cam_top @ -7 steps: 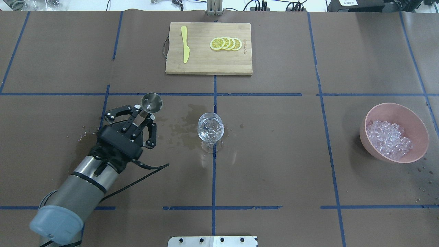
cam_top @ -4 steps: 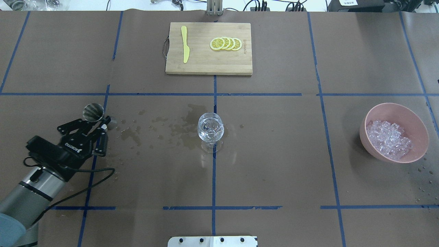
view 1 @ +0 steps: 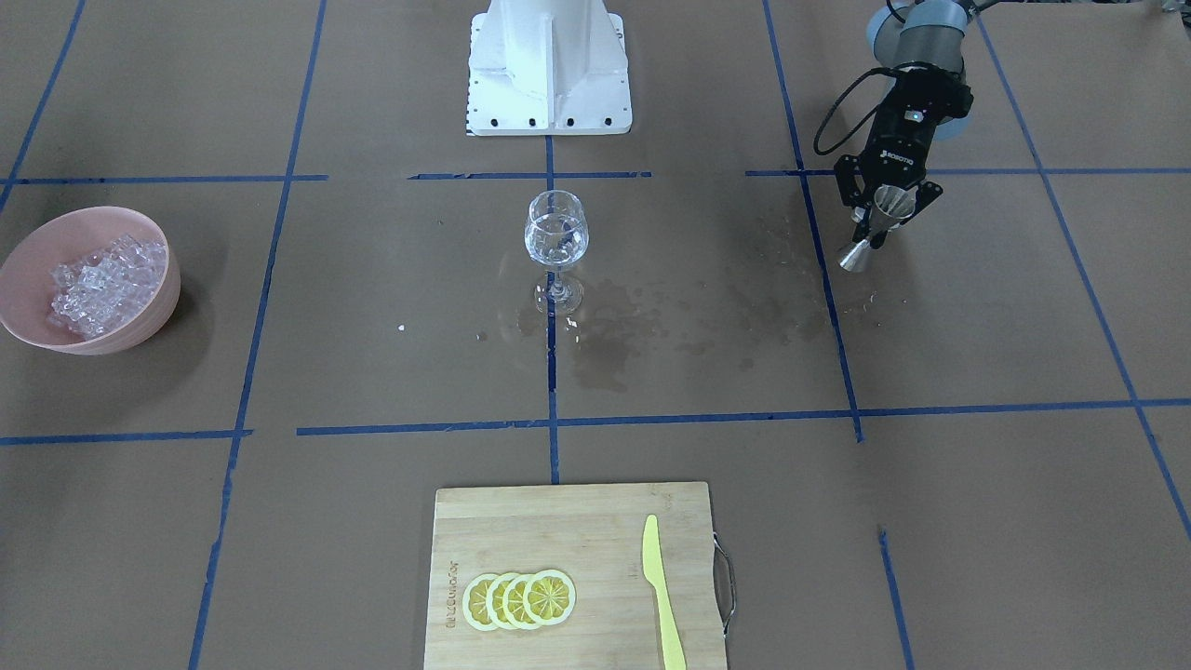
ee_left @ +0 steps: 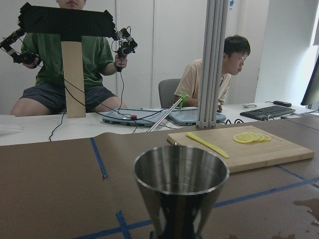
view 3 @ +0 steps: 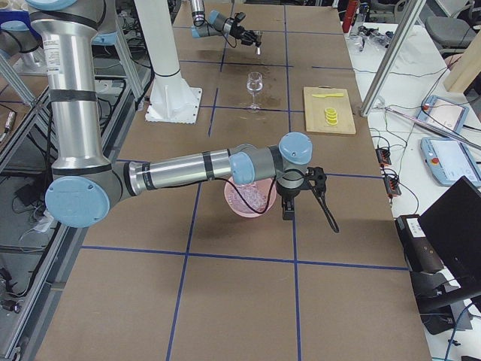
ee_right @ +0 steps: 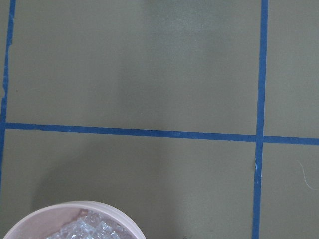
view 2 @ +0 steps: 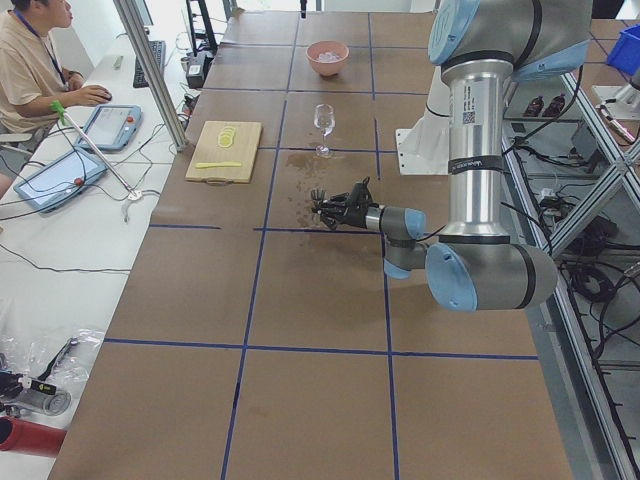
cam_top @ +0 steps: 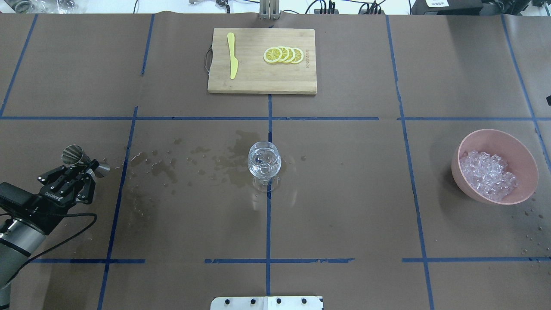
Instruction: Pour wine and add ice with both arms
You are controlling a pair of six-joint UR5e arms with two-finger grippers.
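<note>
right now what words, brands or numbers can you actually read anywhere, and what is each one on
"ROBOTIQ", white letters on the black two-finger left gripper; legible only in part in the overhead and front-facing views.
Burnt-in lettering on the bamboo cutting board, beside the yellow lemon slices: too small to read.
White label with a code on the grey left arm column: too blurred to read.
Nothing else readable.

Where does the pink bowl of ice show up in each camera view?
Front-facing: pink bowl at the left edge.
Overhead: right side, level with the wine glass.
Exterior left: far end, top centre.
Exterior right: mid-frame, partly behind the near arm.
Left wrist: not in it.
Right wrist: bottom-left corner.
Shared landmark: the wine glass, mid-table in all four exterior views.
</note>
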